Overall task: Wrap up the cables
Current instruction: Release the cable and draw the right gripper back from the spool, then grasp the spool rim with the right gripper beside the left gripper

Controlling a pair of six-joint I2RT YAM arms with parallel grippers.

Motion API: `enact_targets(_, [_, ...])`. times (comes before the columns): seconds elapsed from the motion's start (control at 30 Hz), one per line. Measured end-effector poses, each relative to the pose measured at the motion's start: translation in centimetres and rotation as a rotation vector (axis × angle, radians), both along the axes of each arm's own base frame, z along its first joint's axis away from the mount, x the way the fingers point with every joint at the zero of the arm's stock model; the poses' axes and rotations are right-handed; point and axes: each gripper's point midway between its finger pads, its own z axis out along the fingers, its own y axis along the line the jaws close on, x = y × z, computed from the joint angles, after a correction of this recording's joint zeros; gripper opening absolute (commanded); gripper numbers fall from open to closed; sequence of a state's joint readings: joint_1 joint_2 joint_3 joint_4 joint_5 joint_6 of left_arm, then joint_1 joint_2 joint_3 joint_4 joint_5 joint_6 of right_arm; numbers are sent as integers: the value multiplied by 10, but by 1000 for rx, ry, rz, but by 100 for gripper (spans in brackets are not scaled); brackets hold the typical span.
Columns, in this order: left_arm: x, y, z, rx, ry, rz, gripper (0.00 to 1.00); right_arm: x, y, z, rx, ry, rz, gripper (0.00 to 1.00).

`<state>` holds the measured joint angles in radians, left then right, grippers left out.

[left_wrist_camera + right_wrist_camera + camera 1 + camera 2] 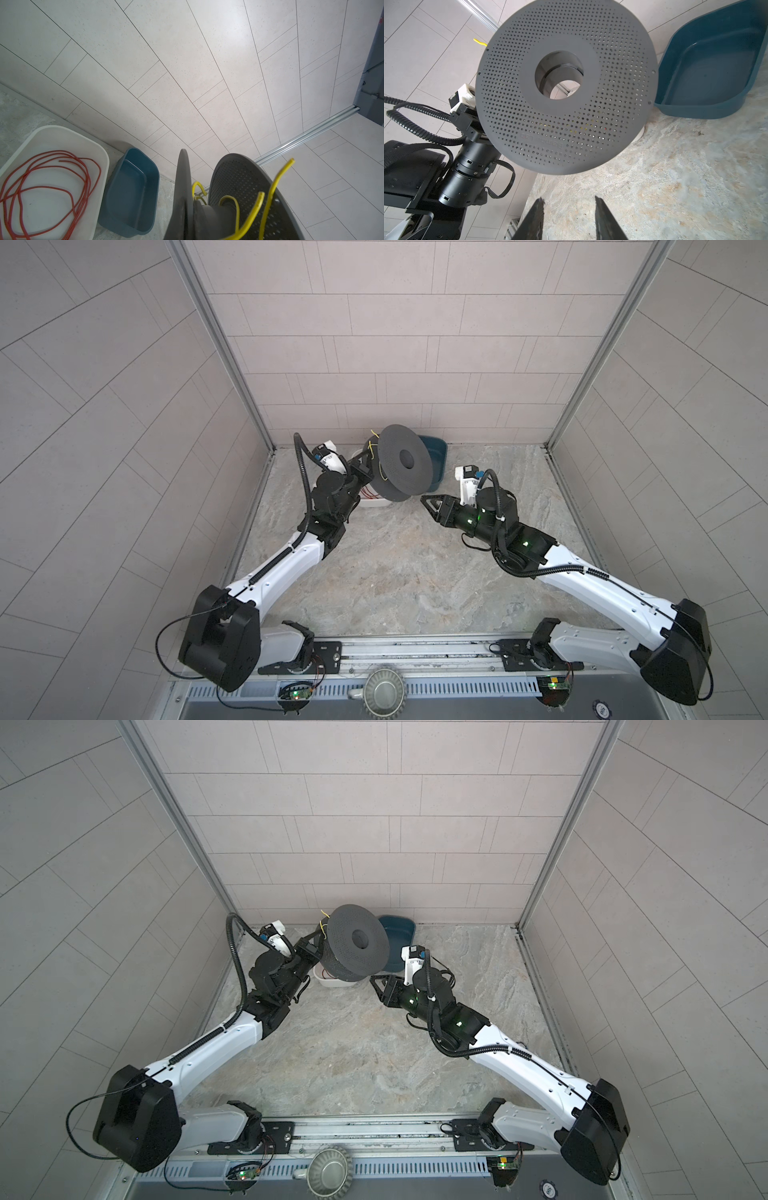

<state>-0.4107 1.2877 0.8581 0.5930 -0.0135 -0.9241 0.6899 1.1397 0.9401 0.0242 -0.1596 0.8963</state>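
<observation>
Here the left end effector (362,467) is clamped on a raised gray spool (405,472); the yellow cable (259,198) lies loosely around its hub. The right end effector (569,198) is empty, jaws apart.

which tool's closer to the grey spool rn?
Left. The left tool holds the grey spool up off the table; the right tool is open, just short of the spool's facing flange, not touching.
</observation>
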Motion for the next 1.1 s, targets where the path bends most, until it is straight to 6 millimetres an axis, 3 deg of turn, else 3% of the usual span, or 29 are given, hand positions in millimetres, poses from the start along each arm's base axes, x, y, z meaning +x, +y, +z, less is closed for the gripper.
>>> enact_targets(0.27, [3,6,0,-23,12,-37,0,27,-52,4,54,34,-63,57])
enact_targets(0.43, [7,5,4,-65,15,-78,0,36,-68,2,104,76,-27,60])
enact_targets(0.67, [6,-8,9,-113,17,-165,0,52,-60,-3,193,125,62,59])
enact_targets(0.9, [6,-17,10,-163,19,-219,0,65,-45,7,305,118,118,57])
enact_targets(1.1, [8,-19,9,-189,29,-233,0,71,-41,20,370,89,135,46])
